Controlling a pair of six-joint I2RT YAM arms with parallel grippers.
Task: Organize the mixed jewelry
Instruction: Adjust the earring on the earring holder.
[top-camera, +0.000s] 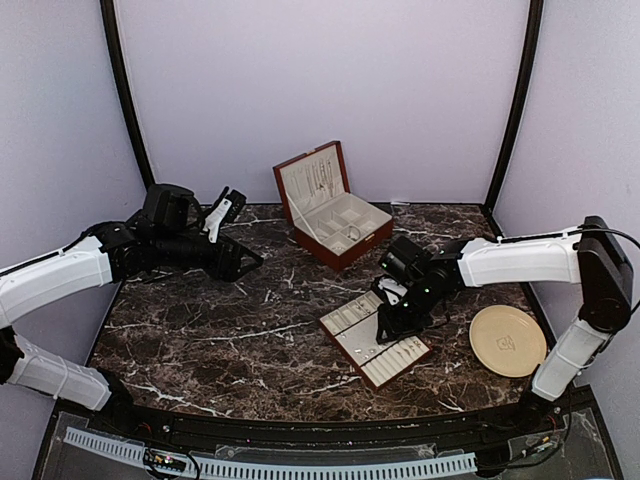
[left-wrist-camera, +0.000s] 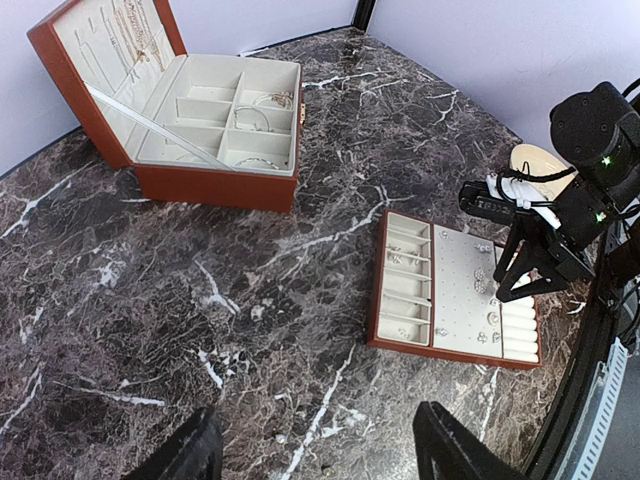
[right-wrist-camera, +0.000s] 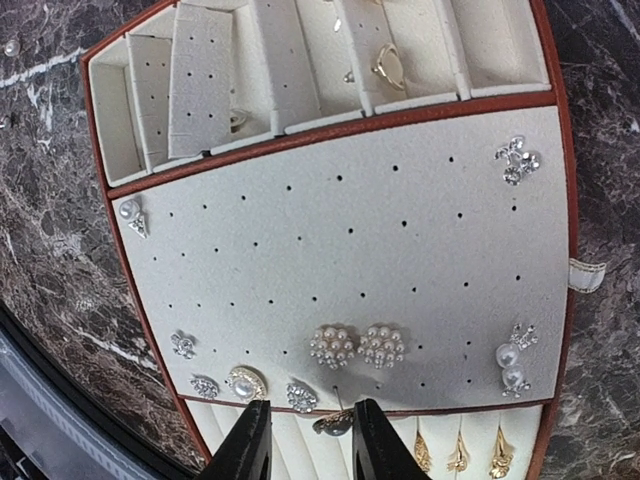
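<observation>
At the front right of the table, is your right gripper (right-wrist-camera: 308, 428) actually on anything? (tom)

Not that I can see, mate. It hangs over the tray (right-wrist-camera: 350, 250), at the edge where the dotted panel meets the ring rolls. Your jaws stand a little apart with a small dark piece (right-wrist-camera: 335, 424) between them, narrower than the gap, so no pinch. (rik)

And the rest of the jewelry? (tom)

Mostly on that panel: two pearl clusters (right-wrist-camera: 357, 346) just beside the fingers (right-wrist-camera: 255, 445), a crystal bow (right-wrist-camera: 518, 160) at one corner, a pearl stud (right-wrist-camera: 130, 212) at the opposite edge. A gold ring (right-wrist-camera: 385, 68) sits in one of the tray's slots. More is in the open box (top-camera: 330, 205) at the far middle of the table, with chains (left-wrist-camera: 130, 30) hanging on its lid. (rik)

Left side? (tom)

Your left gripper (left-wrist-camera: 315, 445) hovers near the far left corner, jaws wide apart, holding nothing. The plate (top-camera: 508, 340) lies by the right edge. (rik)
</observation>
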